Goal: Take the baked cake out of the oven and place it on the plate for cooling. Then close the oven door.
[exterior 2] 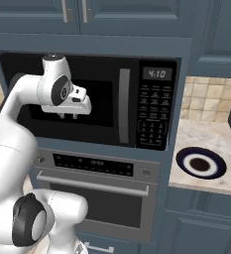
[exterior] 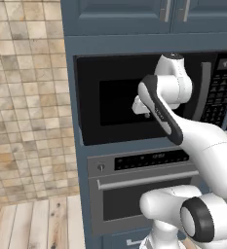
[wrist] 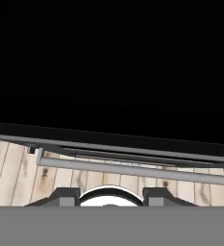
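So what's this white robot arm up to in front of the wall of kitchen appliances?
It is just getting started. The gripper hangs in front of the black microwave, holding nothing. Below it, the oven door is shut, its silver bar handle untouched, so any cake inside is hidden. The plate sits empty on the counter to the right of the oven, ready for it.
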